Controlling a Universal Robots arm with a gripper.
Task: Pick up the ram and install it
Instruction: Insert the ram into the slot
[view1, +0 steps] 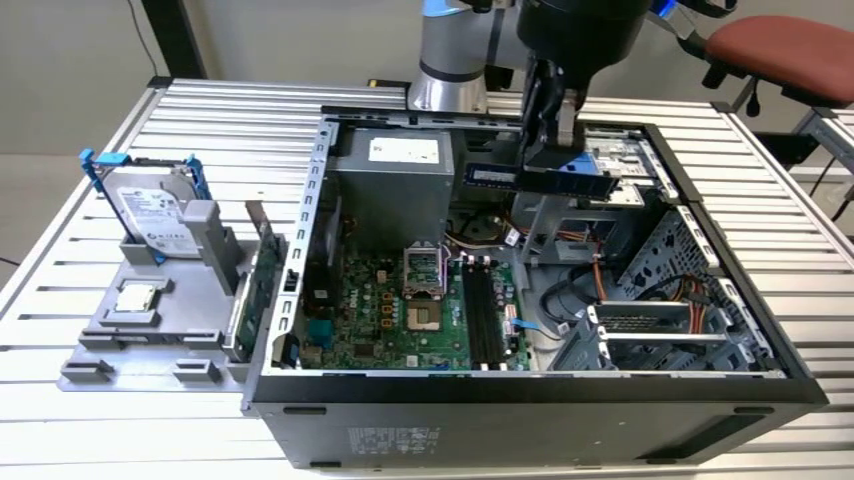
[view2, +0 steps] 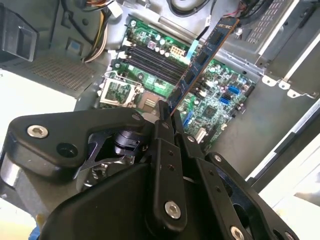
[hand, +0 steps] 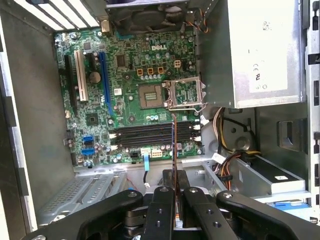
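One ram (view2: 202, 62) clamped in the jaws hangs above the motherboard (hand: 125, 100), near the power supply (hand: 260, 50).

Ext. view high; wrist views over motherboard (hand: 125, 100)

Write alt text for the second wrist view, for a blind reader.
The gripper is shut on the ram, a thin dark stick reaching from the fingers over the green motherboard in an open computer case. The long black memory slots beside the processor socket sit empty.
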